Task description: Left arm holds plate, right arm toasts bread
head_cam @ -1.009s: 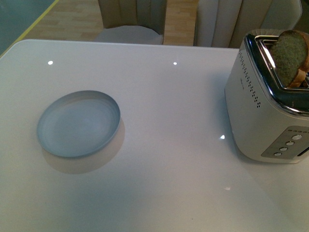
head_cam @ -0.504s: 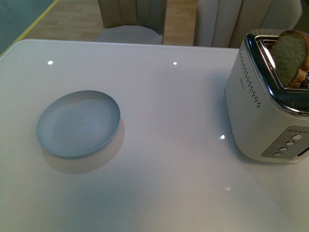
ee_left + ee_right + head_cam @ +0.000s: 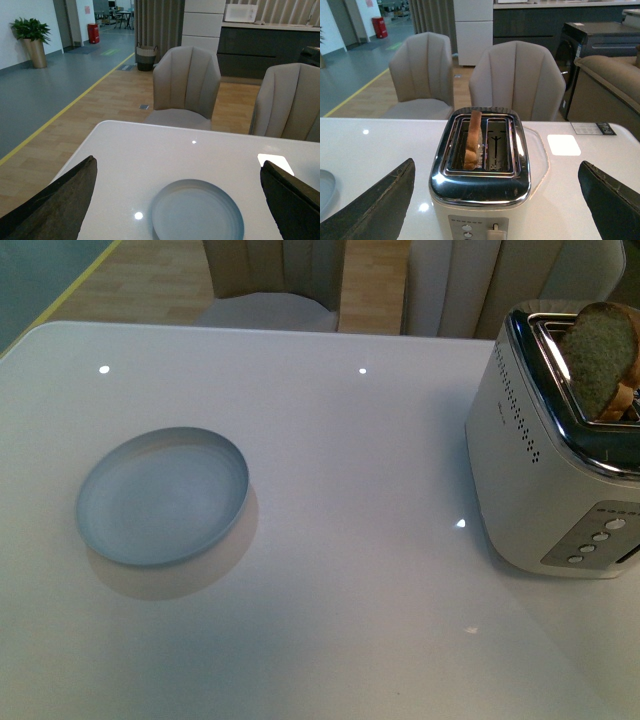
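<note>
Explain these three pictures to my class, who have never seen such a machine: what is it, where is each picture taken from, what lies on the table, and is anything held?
It is a robot with two arms, each ending in jaws. One picture looks down from its body; neither arm shows there. The others come from cameras on its wrists, with dark fingers at the edges. On the white table lie an empty plate and a toaster, with bread standing in one slot. The left gripper is open before the plate, the right gripper open before the toaster. Nothing is held.

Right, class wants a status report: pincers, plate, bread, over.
Both pincers open and empty, left facing the plate, right facing the toaster. Plate bare on the table. Bread upright in a toaster slot. Nothing in the way.
</note>
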`<action>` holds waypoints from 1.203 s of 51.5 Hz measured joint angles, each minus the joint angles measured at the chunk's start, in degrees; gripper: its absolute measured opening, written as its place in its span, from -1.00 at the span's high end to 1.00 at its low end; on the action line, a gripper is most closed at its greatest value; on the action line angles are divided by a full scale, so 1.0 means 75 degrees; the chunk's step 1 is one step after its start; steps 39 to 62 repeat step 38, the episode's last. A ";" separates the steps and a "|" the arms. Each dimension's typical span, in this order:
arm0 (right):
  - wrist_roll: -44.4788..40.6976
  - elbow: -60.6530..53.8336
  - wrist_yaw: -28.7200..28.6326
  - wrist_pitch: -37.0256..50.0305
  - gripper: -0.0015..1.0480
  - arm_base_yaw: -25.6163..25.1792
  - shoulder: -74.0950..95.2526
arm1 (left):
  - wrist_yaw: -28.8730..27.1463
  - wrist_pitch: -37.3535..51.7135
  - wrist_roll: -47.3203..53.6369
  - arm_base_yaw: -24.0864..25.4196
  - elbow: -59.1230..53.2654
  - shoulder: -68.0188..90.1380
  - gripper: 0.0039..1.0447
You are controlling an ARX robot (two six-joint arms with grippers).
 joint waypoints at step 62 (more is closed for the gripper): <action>0.0000 0.0000 0.0000 0.0000 -0.83 0.0000 0.0000 | 0.0000 0.0000 0.0000 0.0000 0.0000 0.0000 -0.87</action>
